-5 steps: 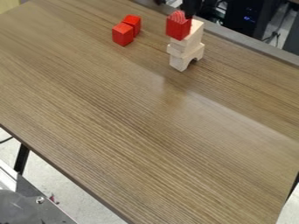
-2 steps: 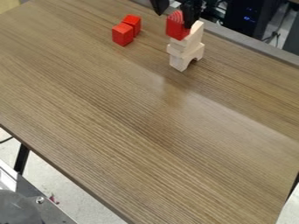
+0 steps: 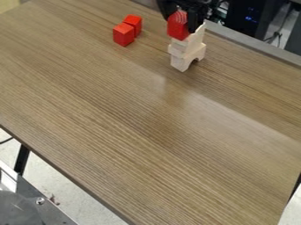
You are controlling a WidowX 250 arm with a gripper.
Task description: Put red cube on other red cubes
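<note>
A wood-grained brown table [image 3: 135,127] is set at a slant, its straight near edge run from the left side down to the bottom and its far edge bordered by a grey strip [image 3: 253,46]. The blocks are grouped toward the far edge, with the broad span of tabletop laid out between them and the near edge. A dark case [image 3: 244,19] dotted with blue lights is seen beyond the strip. The black gripper [image 3: 181,21] is positioned at the top, right of centre, its fingers held apart with the stacked red cube [image 3: 178,28] between them; whether the cube is pressed by them cannot be told. That cube, flat-sided and marked by pale lines on its upper part, is perched on a stack of pale, smooth wooden blocks. The lowest, an arch block [image 3: 178,62], is cut with a rounded opening; a slope-topped block [image 3: 197,37] is placed higher. Two plain red cubes, a front cube [image 3: 123,34] and a rear cube [image 3: 134,23], are seated side by side on the tabletop, left of the stack and well apart from the gripper.
</note>
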